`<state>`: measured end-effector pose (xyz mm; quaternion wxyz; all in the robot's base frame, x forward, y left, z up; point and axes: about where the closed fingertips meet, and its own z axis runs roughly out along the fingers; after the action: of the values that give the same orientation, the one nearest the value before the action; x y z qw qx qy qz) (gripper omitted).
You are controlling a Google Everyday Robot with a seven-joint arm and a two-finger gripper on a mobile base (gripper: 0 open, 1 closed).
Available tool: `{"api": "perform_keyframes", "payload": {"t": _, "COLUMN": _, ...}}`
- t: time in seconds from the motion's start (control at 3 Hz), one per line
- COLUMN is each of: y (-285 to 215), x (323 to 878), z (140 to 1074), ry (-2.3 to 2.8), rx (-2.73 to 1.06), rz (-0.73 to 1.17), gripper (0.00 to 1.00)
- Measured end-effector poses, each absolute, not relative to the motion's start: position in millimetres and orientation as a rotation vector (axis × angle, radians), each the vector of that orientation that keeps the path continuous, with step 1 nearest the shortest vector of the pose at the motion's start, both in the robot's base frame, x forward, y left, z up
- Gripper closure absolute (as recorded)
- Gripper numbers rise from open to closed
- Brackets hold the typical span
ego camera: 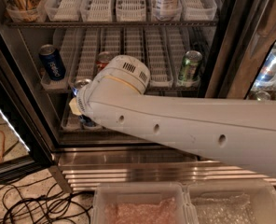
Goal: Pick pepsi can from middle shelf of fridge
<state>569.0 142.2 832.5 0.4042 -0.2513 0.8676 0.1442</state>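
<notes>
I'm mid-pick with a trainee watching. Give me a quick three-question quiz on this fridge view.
1. True or false: the pepsi can stands upright at the left end of the middle shelf.
2. Which can stands at the right end of that shelf? A) a red can B) the green can C) a second blue can
3. Fill in: in the view, the gripper, at the tip of the white arm, sits below and to the ____ of the pepsi can, apart from it.

Key: 1 true; 2 B; 3 right.
</notes>
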Motion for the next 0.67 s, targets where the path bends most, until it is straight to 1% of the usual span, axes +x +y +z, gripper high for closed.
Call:
{"api": "perform_keyframes", "payload": {"t": 0.33, "y": 116.7, "x": 539.5, "z": 819.1, "ry": 2.326, "rx": -0.599, "rz": 0.357, "gripper": 1.00}}
{"api": "perform_keyframes", "payload": {"t": 0.67, "y": 119.4, "x": 527.6, "z": 814.3, "ry": 2.361, "rx": -0.623, "rz": 0.390, "gripper": 1.00}}
